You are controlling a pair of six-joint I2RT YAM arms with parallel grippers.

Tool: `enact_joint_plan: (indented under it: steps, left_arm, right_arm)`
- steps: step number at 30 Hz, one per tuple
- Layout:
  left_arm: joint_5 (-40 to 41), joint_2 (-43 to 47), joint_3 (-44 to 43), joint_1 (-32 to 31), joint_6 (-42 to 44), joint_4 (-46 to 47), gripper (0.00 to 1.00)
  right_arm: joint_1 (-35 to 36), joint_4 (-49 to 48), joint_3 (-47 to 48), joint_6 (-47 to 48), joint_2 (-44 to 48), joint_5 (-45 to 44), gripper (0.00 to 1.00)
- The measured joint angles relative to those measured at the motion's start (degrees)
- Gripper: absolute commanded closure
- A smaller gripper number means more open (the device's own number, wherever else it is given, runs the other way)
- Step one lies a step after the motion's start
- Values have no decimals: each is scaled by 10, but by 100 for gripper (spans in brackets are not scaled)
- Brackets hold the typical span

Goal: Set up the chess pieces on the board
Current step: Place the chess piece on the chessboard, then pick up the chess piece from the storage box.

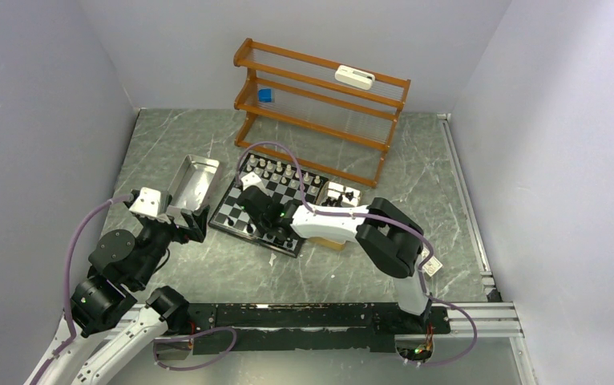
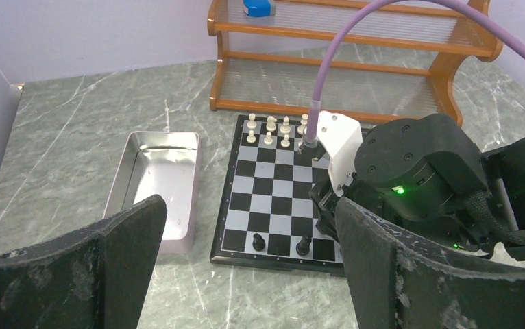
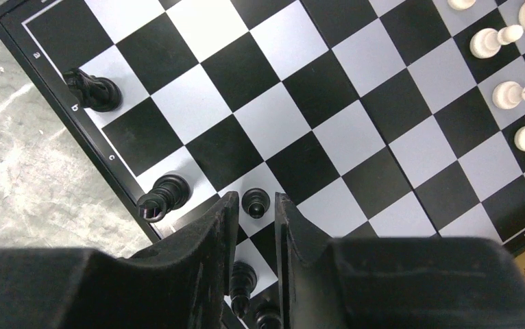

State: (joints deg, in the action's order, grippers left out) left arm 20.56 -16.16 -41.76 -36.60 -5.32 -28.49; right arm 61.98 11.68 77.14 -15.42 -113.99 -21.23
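The board (image 1: 236,210) lies mid-table. White chess pieces (image 2: 277,130) stand in its far rows, also at the right edge of the right wrist view (image 3: 513,92). Black pieces (image 2: 258,241) stand along the near edge. My right gripper (image 3: 255,197) hovers low over that near edge, its jaws slightly apart around a black pawn (image 3: 255,205). The pawn stands on a white square with a thin gap on each side. A black knight (image 3: 92,89) and another black piece (image 3: 164,195) stand to the left. My left gripper (image 2: 249,205) is wide open and empty, left of the board.
A shiny metal tray (image 1: 191,180) lies just left of the board, beside the left gripper. A wooden rack (image 1: 320,112) stands behind the board. A tan box sits at the board's right, partly under the right arm.
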Motion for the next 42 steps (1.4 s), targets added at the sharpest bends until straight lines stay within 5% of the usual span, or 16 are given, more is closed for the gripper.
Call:
enact_joint_plan:
  steps: [21,34,42]
  left_arm:
    - [0,0,0,0,0,0,2]
    - [-1,-1,0,0,0,0,2]
    - [-3,-3,0,0,0,0,3]
  right_arm:
    - [-25,24,-44,3,140,-37,71]
    - [-158,53,-162,5,275,-54,71]
    - [-235,34,-223,9,275,-49,70]
